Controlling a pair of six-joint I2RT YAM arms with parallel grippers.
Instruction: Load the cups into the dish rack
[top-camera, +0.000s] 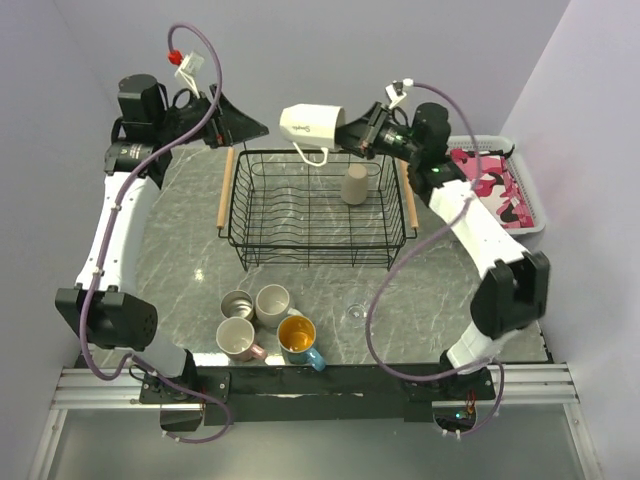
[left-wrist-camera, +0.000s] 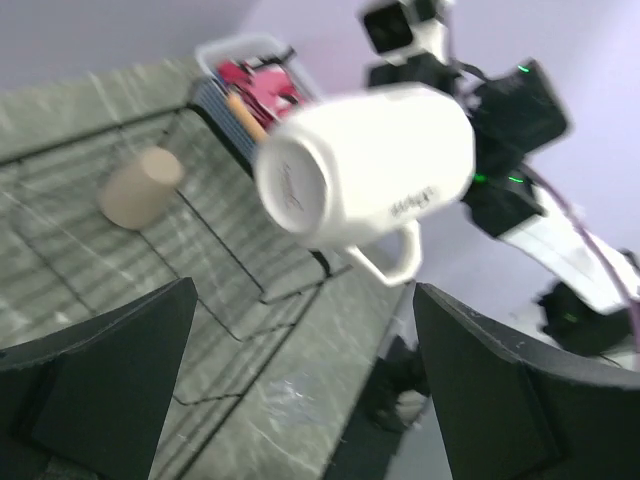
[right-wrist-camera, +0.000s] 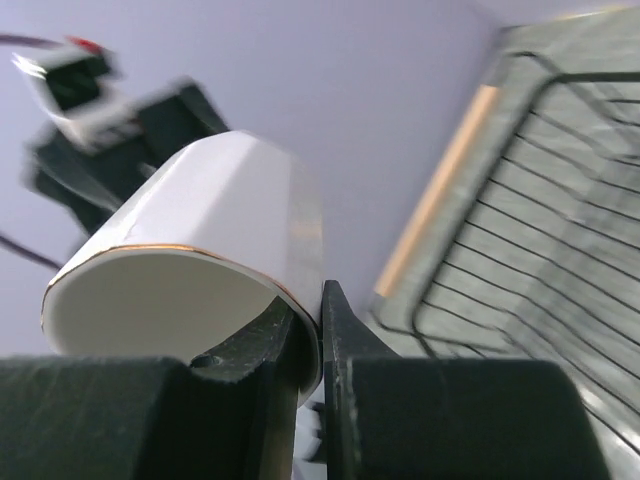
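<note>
At the near edge of the bench (top-camera: 190, 260), around 6 to 7 o'clock, four cups stand upright in a tight cluster: the pink mug (top-camera: 236, 338) and the blue mug (top-camera: 298, 335) with its orange inside in front, the steel cup (top-camera: 237, 302) and a white mug (top-camera: 271, 303) just behind them. The clear glass (top-camera: 356, 311) stands alone a little toward 4 o'clock of that group. Past them, at the bench's middle, sits the dish rack (top-camera: 315, 247), a black wire basket with a wooden handle (top-camera: 227, 190) on each side. Only the tan cup (top-camera: 354, 185) is inside it, standing on the wires toward the rack's 1 o'clock corner. Over the rack's far rim, at 12 o'clock, a second white mug (top-camera: 312, 124) hangs in the air on its side – base toward 9 o'clock, handle pointing down, clear of the wires. The right arm (top-camera: 480, 235) reaches in from 3 o'clock, and its jaws are pinched on that mug's rim, one finger inside the mouth and one outside. The left arm (top-camera: 120, 215) comes up the 9 o'clock side; its jaws are spread wide with nothing in them, at 11 o'clock, facing the mug's base but apart from it. Off at 2 o'clock, beside the rack, lies a white basket (top-camera: 530, 205) holding a pink camouflage cloth (top-camera: 490, 185).
</note>
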